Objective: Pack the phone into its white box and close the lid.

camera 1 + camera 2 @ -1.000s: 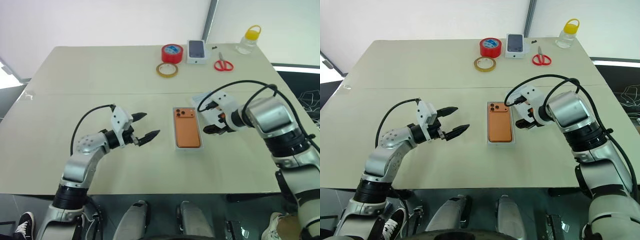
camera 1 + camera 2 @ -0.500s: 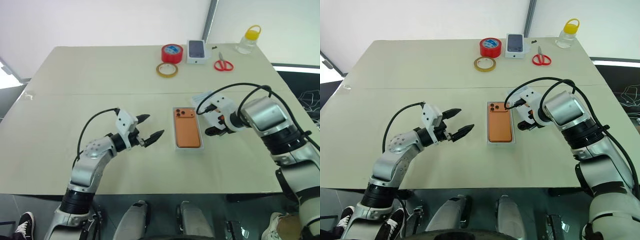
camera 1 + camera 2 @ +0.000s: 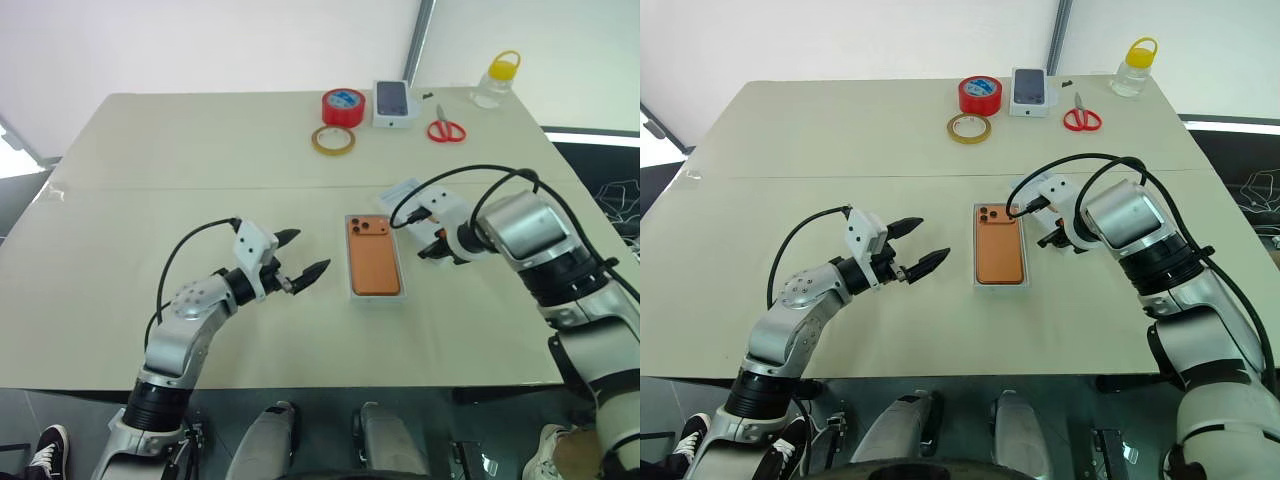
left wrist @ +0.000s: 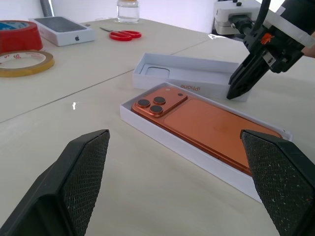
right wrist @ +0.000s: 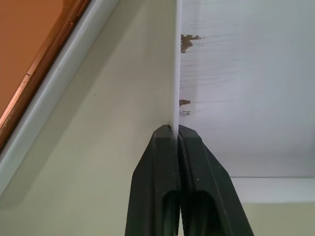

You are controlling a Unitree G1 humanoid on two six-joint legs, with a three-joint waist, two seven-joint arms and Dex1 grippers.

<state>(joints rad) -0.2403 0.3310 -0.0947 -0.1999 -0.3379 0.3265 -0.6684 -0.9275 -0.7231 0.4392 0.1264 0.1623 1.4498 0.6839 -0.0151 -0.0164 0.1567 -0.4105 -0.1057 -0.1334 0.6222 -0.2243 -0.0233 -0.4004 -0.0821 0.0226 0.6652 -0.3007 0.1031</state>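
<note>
The orange phone [image 3: 375, 258] lies lens side up inside the white box [image 3: 352, 270] at the table's middle. Just to its right lies the lid [image 3: 402, 190], hollow side up, with lettering on its near wall [image 4: 189, 88]. My right gripper [image 3: 430, 250] points down at that lid and is shut on its thin side wall [image 5: 173, 73]; the black fingers [image 5: 157, 162] pinch the wall between them. The white box's rim [image 5: 74, 69] runs close beside the pinched wall. My left gripper [image 3: 306, 251] is open, held level a little to the left of the white box and pointing at it.
At the table's far edge are a red tape roll [image 3: 344, 106], a yellowish tape ring [image 3: 333, 140], a smaller white box with a dark phone picture [image 3: 394, 102], red scissors [image 3: 447, 130] and a yellow-capped bottle [image 3: 497, 80]. The table's right edge is close behind my right arm.
My right gripper has closed from open onto the lid's side wall. My left gripper stays open in nearly the same spot. The phone and the white box have not moved.
</note>
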